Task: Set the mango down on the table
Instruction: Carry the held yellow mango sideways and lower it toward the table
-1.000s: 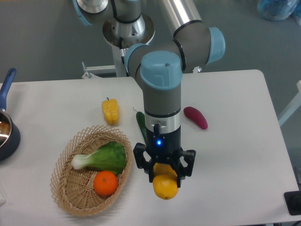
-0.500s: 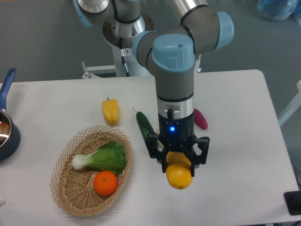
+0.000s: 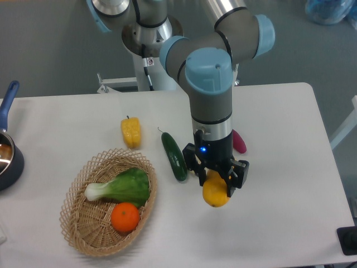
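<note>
While the mango (image 3: pixel 215 192) was held clenched in the gripper (image 3: pixel 216 180), it was seen over the white desk (image 3: pixel 290 145), right of the cucumber (image 3: pixel 174 156) | wicker basket (image 3: pixel 75 215) at left, loaded with orange (image 3: pixel 125 216) and leafy green (image 3: pixel 120 187) | yellow pepper (image 3: pixel 131 132) set behind it

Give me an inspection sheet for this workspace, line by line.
Surface: white table, matte, rounded corners.
Job's things: mango held in the gripper, right of the basket.
Clutter: wicker basket holding greens and orange; yellow pepper; cucumber; purple item partly behind the arm; blue pan at left edge.
Grippers: gripper shut on the mango.
Cables: thin cable by the arm base.
Surroundings: grey floor; blue bag top right.
</note>
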You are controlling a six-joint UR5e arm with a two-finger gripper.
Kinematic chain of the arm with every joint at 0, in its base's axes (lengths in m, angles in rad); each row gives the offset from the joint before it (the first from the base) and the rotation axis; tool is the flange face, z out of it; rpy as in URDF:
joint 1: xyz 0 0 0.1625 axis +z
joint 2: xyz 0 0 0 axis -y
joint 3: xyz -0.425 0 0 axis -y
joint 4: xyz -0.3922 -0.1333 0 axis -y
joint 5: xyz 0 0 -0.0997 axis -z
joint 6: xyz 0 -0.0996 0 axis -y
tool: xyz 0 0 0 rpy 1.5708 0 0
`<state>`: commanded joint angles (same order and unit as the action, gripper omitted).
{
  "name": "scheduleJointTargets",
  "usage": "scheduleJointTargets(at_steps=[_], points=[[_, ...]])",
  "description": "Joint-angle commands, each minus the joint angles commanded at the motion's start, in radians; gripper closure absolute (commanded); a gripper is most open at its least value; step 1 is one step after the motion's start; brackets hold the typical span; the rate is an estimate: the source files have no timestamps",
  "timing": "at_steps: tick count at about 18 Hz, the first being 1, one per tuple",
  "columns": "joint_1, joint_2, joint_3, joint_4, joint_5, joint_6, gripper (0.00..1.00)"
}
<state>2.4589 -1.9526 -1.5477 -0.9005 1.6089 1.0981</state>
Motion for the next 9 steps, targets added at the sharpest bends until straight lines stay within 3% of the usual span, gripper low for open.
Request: scheduleJointTargets(at_steps=[4, 9], points=[[0.009, -0.070, 0.001, 0.020, 0.054, 0.077, 0.67], [0.020, -0.147, 0.023, 0.104, 0.049, -0.009, 0.67]])
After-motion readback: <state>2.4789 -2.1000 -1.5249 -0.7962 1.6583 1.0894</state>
